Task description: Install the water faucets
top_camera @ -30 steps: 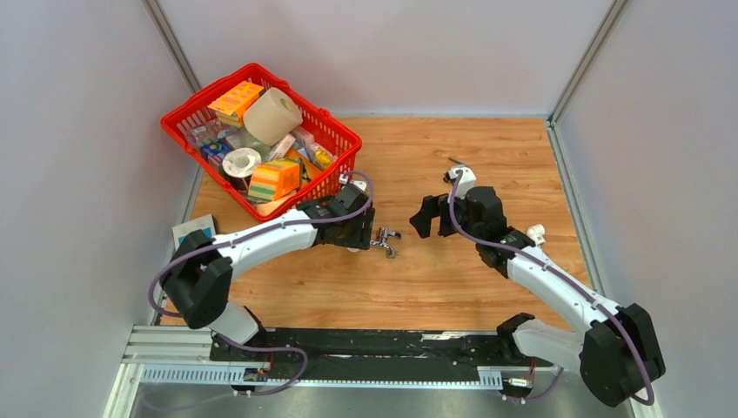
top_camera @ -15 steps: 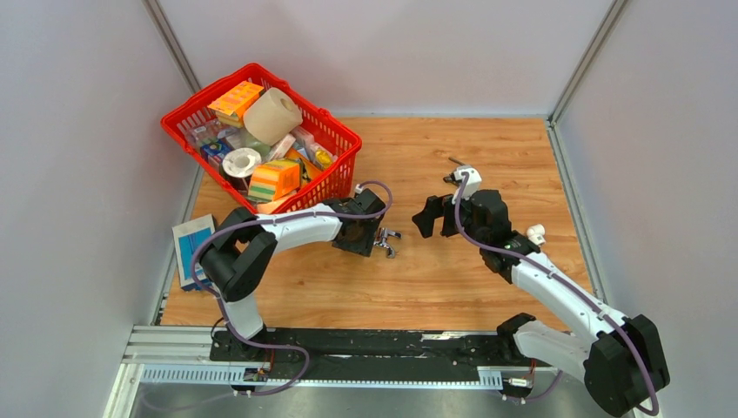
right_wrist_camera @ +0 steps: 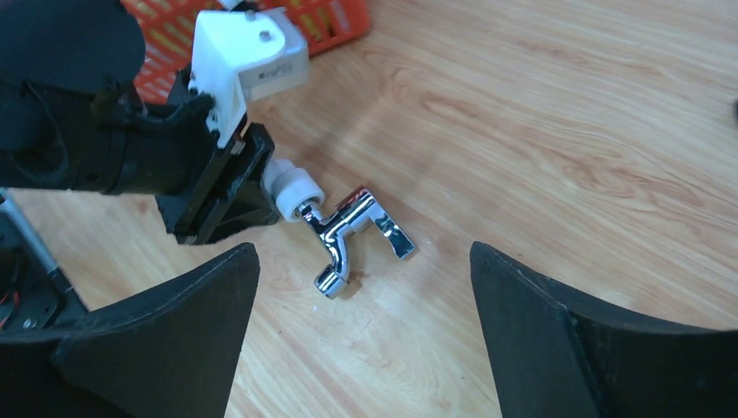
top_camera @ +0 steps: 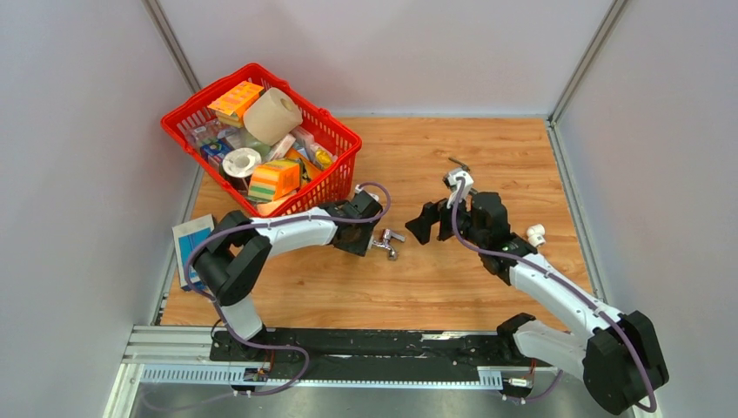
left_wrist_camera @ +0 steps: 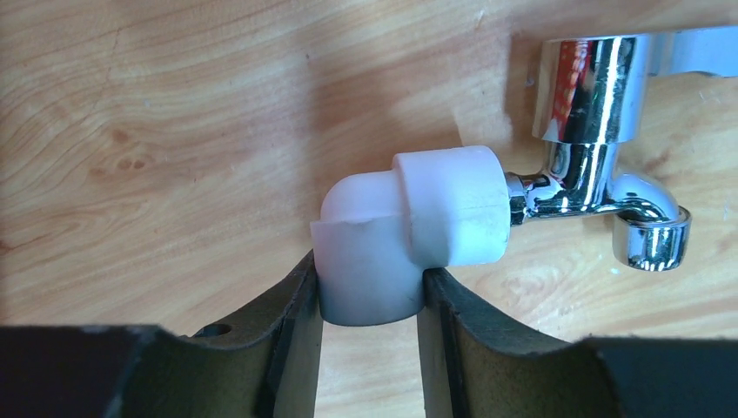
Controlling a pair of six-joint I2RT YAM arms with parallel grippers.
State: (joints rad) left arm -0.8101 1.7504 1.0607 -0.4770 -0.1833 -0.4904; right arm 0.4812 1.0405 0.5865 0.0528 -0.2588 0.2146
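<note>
silver faucet (right_wrist_camera: 348,231) on the table (top_camera: 487,148), seated in a white elbow fitting (left_wrist_camera: 409,226) pinched by the left jaws; right jaws spread wide nearby. hold the fitting steady; grasp faucet squarely.

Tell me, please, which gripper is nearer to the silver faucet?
Left. The left gripper is shut on the white elbow fitting joined to the silver faucet, right beside it. The right gripper stands open on the faucet's other side, apart from it.
</note>
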